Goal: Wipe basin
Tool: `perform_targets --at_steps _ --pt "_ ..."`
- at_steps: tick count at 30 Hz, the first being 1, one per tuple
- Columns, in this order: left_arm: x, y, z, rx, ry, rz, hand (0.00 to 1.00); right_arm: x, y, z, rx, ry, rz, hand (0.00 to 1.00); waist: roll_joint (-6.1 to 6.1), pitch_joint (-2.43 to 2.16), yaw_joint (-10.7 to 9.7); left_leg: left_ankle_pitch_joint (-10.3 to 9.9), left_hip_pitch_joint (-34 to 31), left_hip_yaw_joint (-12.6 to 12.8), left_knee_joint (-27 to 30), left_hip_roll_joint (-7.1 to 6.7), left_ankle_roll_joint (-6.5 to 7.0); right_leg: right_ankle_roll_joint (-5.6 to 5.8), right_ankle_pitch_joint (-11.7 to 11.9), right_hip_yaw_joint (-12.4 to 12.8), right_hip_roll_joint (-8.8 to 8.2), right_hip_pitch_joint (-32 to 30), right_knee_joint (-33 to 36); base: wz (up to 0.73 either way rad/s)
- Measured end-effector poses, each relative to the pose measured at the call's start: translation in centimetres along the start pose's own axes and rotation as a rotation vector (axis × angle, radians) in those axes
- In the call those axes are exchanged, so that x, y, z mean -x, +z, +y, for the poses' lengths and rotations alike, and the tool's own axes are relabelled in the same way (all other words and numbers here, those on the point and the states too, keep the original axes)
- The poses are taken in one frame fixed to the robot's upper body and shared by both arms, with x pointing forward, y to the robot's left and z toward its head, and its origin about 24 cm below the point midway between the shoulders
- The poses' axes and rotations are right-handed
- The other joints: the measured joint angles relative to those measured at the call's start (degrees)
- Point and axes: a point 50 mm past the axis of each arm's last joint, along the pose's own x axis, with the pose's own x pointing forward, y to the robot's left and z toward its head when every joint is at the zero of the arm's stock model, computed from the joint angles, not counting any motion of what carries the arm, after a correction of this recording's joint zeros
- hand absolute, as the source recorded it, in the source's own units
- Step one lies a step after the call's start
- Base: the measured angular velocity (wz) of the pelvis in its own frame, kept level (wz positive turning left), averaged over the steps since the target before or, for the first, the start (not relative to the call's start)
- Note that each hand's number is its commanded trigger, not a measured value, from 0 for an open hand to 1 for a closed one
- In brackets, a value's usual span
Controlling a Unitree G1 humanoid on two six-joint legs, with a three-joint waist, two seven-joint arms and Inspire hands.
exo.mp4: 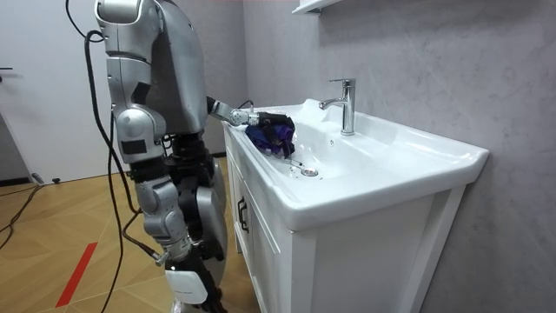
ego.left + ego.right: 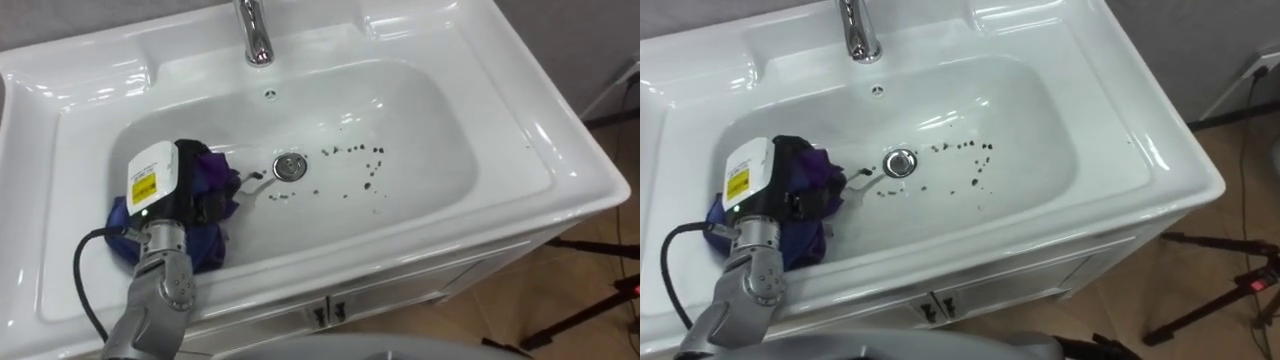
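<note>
Grey plastered wall (image 1: pixel 417 52) is rising behind the sink and a wooden floor (image 1: pixel 52 235) is spreading out at the room view's left, where the robot is standing upright right against the front of a white vanity cabinet (image 1: pixel 347 261) and reaching its left arm forward over the rim. On top of the cabinet a white basin (image 2: pixel 420 130) is taking up the whole width, its bowl sloping down to the middle. At the far edge a chrome faucet (image 2: pixel 255 35) is standing upright, its spout pointing toward the near side. A bunched purple and blue cloth (image 2: pixel 218 168) is lying in the left part of the bowl, against the near-left slope and just left of the drain. The left hand (image 2: pixel 185 195) is sitting on top of it with dark fingers curling into the folds and gripping the fabric. The round metal drain (image 2: pixel 290 167) is shining at the bowl's centre. Small dark specks (image 2: pixel 355 150) are lying scattered on the white surface around the drain, some close to the cloth. A tiny overflow hole (image 2: pixel 269 94) is showing on the far wall, below the faucet.
</note>
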Motion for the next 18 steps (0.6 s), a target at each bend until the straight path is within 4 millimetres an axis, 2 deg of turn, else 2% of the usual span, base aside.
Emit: perform_targets --at_steps 6,11,13,18 --pt "-0.3 -0.5 0.5 -0.01 -0.012 0.011 1.0 0.0 0.2 -0.1 -0.009 -0.004 -0.006 0.0 0.79 0.08 -0.13 0.0 -0.39 0.78 0.0 -0.02 0.0 -0.07 0.07 0.03 0.04 -0.65 0.09 -0.05" --pt "-0.8 -0.6 0.6 0.116 -0.025 0.053 1.0 0.1 0.0 -0.6 -0.019 -0.032 -0.001 0.0 1.52 0.16 -0.61 0.0 -0.34 0.66 0.16 -0.03 0.0 -0.09 0.1 -0.27 0.01 -0.42 0.1 0.01" --pt "-1.0 -0.9 0.3 0.159 -0.037 0.081 1.0 0.1 -0.1 -0.7 -0.017 -0.038 0.004 0.0 1.3 0.37 -0.59 0.0 -0.04 0.67 0.19 -0.01 -0.01 -0.1 0.1 -0.2 0.06 -0.15 0.11 0.0" --pt "-1.2 -2.4 -1.0 0.263 -0.101 0.196 1.0 0.2 -0.4 -1.1 -0.014 -0.052 0.025 0.0 1.37 0.46 -1.4 0.0 0.03 0.7 0.37 -0.02 -0.01 -0.1 0.1 -0.19 0.01 -0.07 0.18 0.0"
